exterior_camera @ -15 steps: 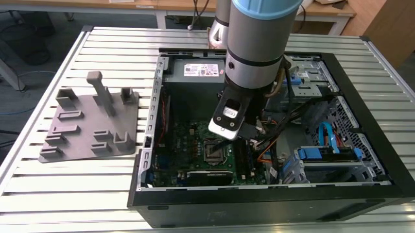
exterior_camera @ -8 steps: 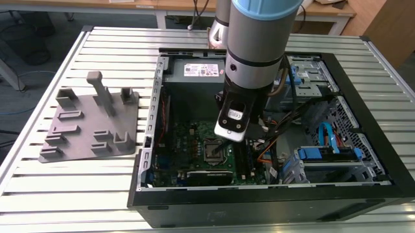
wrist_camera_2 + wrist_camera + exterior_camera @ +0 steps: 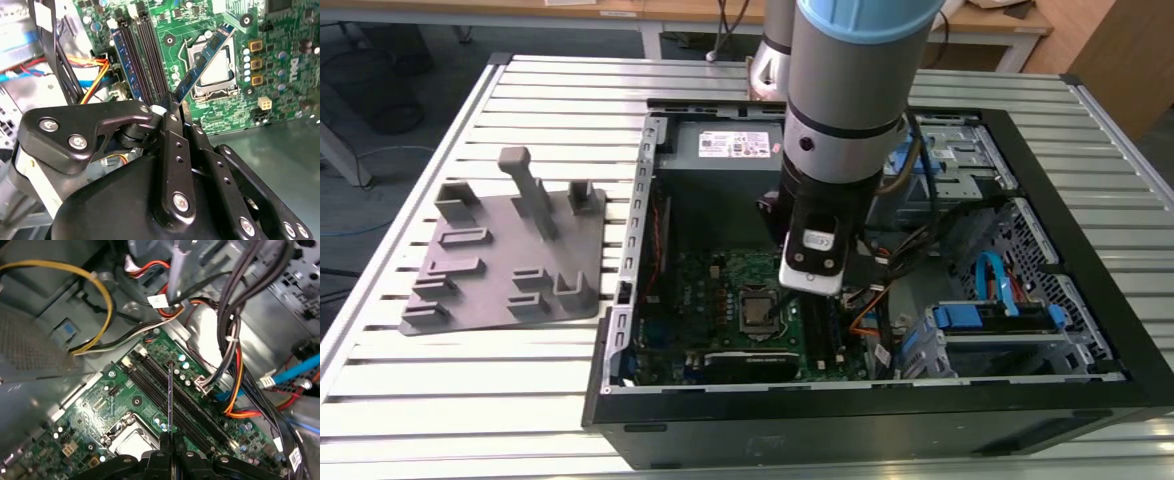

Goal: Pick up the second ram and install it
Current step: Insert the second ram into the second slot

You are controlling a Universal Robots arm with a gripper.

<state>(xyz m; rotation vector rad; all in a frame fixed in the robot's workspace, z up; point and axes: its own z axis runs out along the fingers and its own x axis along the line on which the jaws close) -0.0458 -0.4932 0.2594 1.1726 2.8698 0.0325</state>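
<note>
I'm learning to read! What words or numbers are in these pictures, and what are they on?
Only DELL can be read.
Power supply label: print too small to read.
Cable tag: too small to read.
Motherboard: DELL; other white marks too small to read.
The ram in the gripper: no print I can read.

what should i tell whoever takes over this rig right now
Gripper: shut on the ram, holding it by one end above the motherboard inside the open case.
Ram: in the air over the board, seen edge-on in the first wrist view, not in a slot.
Slots: one at the side already holds a blue stick; the others are empty.
Done: ram picked up.
Left: seating it in a slot.
</note>
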